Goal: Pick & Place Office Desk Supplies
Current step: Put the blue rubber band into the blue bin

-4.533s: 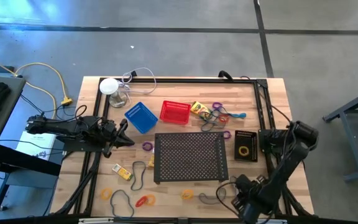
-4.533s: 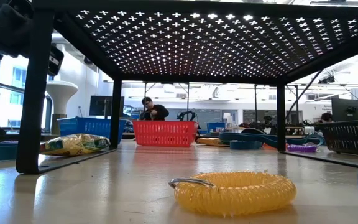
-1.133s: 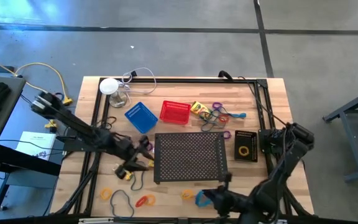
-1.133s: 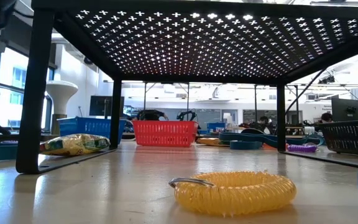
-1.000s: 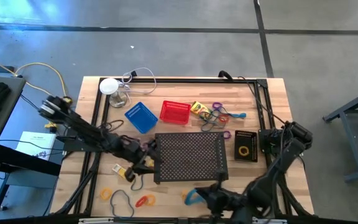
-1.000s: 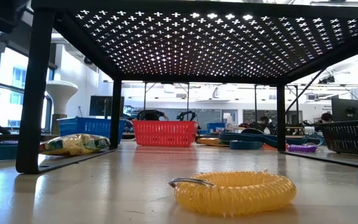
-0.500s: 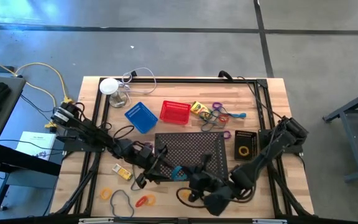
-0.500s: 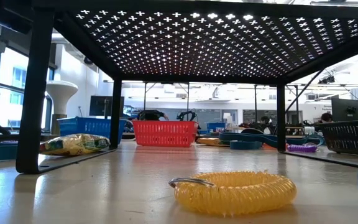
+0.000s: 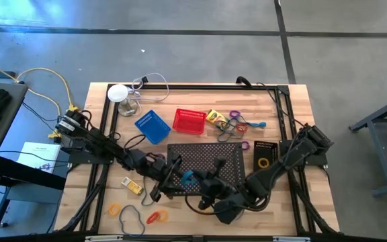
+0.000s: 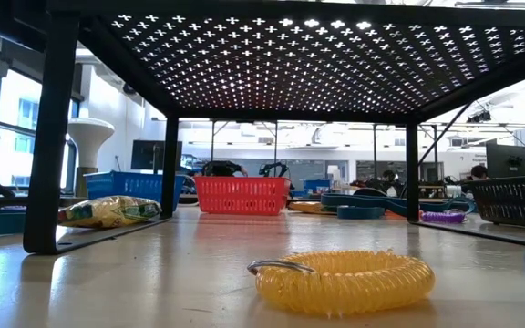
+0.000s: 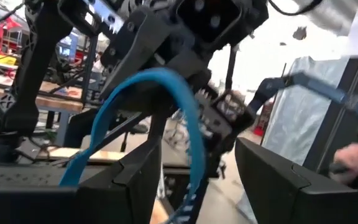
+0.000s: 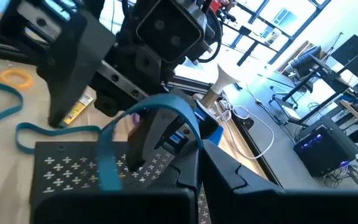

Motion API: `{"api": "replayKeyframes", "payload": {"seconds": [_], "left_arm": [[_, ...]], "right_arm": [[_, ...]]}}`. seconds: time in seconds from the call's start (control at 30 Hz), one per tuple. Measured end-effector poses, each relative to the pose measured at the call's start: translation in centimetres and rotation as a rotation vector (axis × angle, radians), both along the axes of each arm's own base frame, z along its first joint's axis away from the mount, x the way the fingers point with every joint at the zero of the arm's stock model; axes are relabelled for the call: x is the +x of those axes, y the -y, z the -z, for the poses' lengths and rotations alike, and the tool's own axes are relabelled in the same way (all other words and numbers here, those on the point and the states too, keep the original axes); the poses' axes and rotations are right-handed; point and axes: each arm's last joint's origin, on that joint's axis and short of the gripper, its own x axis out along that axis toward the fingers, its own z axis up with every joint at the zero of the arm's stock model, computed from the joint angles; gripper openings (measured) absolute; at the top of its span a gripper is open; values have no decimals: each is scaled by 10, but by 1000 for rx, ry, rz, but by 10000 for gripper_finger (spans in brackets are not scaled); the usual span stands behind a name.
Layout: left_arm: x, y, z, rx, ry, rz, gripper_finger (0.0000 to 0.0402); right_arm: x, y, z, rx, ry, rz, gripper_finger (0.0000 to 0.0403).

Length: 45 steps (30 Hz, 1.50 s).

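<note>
High view. Your landmark is the black perforated tray [image 9: 203, 168]. Over its near-left part the left gripper [image 9: 170, 176] and right gripper [image 9: 210, 183] meet around a blue rubber-band loop [image 9: 187, 178]. The blue mesh basket [image 9: 152, 126] and red mesh basket [image 9: 189, 121] sit beyond the tray, the black mesh basket [image 9: 265, 157] just to its right, and one yellow crayon box [image 9: 132, 185] to its left. Loose loops lie in front of the tray.

Low view. In front of the tray [image 10: 290, 55] you see a yellow coiled loop [image 10: 343, 281] lying on the table; no gripper shows.

Left wrist view. Your left fingers [image 11: 272, 186] stand wide apart, the blue loop [image 11: 166, 118] hanging between them but not pinched.

Right wrist view. Your right fingers [image 12: 185, 180] are closed tight on the blue loop [image 12: 160, 118].

Risk. This looks like a handover. If the right lets go before the left closes, the loop probably drops onto the tray. The thin band could also slip past the left fingers or stretch and snap away.
</note>
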Motion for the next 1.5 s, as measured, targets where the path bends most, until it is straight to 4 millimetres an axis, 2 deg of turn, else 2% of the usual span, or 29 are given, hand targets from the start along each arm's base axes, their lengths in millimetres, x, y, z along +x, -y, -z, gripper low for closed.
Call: {"api": "replayKeyframes", "payload": {"seconds": [0.13,0.33,0.4,0.53,0.63,0.73,0.93,1.1,1.27,1.37,1.5], "left_arm": [[0,0,0,1,-2,-3,142],[0,0,1,4,-8,-4,33],[0,0,1,5,-14,-3,9],[-3,0,-5,7,-7,53,2],[-6,-5,-12,-9,-71,68,2],[-13,-11,-20,9,-146,57,1],[-40,-29,-48,72,-278,13,1],[-66,-52,-82,136,-430,-173,1],[-88,-79,-112,221,-600,-416,1],[-94,-97,-115,264,-716,-517,1],[-95,-125,-102,337,-876,-640,0]], "right_arm": [[0,0,0,0,-1,0,3],[0,-1,1,55,-18,-49,3],[1,-2,1,61,-22,-58,3],[-4,-8,1,41,-20,-70,7],[-11,-21,-2,27,-6,-111,25],[-20,-36,-5,28,37,-133,62],[-41,-62,-8,100,106,-162,164],[-57,-81,-7,183,96,-256,222],[-60,-87,-6,305,68,-334,235],[-61,-89,-4,368,21,-392,235],[-59,-89,-3,417,-12,-438,236]]}}
